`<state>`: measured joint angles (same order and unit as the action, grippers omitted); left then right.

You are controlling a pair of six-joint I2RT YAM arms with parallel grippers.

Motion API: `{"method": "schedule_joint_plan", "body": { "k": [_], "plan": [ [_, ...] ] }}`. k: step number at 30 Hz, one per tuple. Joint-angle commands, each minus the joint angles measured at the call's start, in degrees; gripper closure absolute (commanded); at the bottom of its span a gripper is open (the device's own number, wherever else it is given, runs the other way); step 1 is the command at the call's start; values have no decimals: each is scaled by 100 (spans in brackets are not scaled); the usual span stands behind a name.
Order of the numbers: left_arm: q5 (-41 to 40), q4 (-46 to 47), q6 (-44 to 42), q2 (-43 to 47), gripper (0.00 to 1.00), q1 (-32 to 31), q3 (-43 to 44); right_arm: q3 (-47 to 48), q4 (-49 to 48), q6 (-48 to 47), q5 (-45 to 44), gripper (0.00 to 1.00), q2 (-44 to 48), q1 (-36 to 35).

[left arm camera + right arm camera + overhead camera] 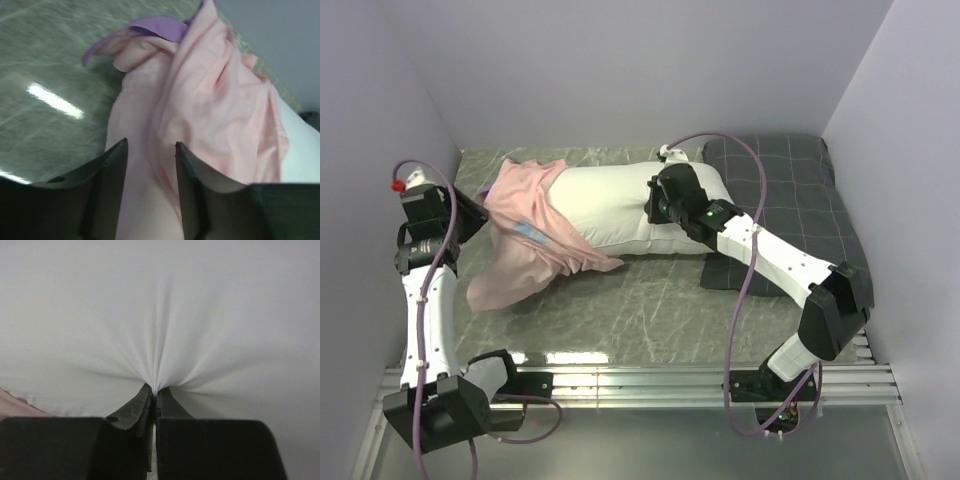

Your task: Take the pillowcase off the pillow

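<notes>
Our right gripper [154,389] has its jaws pressed together on a pinch of the pillow [610,205]; white cloth puckers in folds that fan out from the fingertips. From overhead, that grip sits on top of the pillow near its right end.

Our left gripper [150,144] has its jaws apart. Pale pink cloth of the pillowcase [210,100] fills the gap between them, but we see no pad pressing on it.

The pillowcase is bunched inside out over the pillow's left end. It covers only that end and leaves the rest of the pillow bare white. Its loose part spills off the near side onto the table [650,300] and trails toward our left arm. A purple hem curls up at the far left edge of the bunch, and a pink tail lies along the pillow's near edge.

The pillow lies lengthwise across the far half of the table. Its right end touches the grey pillow [790,190], which fills the far right corner. Our right forearm crosses that grey pillow's near left corner.

Bare table lies open between both arms, from the pillow's near edge to the rail [640,380]. The left wall [370,120] stands close beside our left wrist.
</notes>
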<state>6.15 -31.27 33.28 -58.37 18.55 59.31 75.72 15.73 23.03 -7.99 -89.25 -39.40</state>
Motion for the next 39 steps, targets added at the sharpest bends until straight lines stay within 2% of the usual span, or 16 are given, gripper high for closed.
{"method": "schedule_joint_plan", "body": {
  "k": [1,5,7,9,14,16,20,23,25,28,30,31,33,34,37,39],
  "plan": [
    [27,412,-365,53,48,-447,11,153,97,-158,-511,100,146,-15],
    [-570,184,-445,500,22,-1394,-51,100,53,-26,-388,100,119,-103],
    [-598,42,-401,659,17,-1765,-7,205,123,35,-440,100,66,-129],
    [-1132,-213,-235,748,13,-2476,2,380,238,53,-484,100,5,-112],
    [-2056,-696,397,880,19,-3916,-288,671,405,88,-467,100,-162,-121],
    [-2468,-784,617,871,20,-4279,-524,794,449,79,-493,100,-224,-121],
    [-2891,-732,1214,801,18,-5165,-999,856,467,105,-449,100,-242,-112],
    [-3067,-442,1444,652,13,-5553,-1377,865,475,106,-379,100,-233,-121],
    [-3417,-284,1637,512,10,-5599,-1535,830,484,106,-353,100,-198,-112],
    [-3866,-56,1709,467,12,-5599,-1632,725,467,79,-318,100,-93,-121],
    [-4078,392,1560,537,21,-5607,-1694,602,414,62,-282,100,30,-138],
    [-4148,532,1507,581,32,-5607,-1764,558,396,44,-273,100,74,-138],
    [-4375,631,1463,572,46,-5607,-1739,470,370,26,-273,100,145,-156],
    [-4429,604,1454,503,68,-5607,-1669,452,378,9,-265,100,197,-156],
    [-4491,411,1340,406,100,-5607,-1467,347,308,-105,-186,100,285,-156],
    [-4474,314,1235,449,100,-5616,-1370,390,291,-298,-90,90,294,-156]
  ]
}}
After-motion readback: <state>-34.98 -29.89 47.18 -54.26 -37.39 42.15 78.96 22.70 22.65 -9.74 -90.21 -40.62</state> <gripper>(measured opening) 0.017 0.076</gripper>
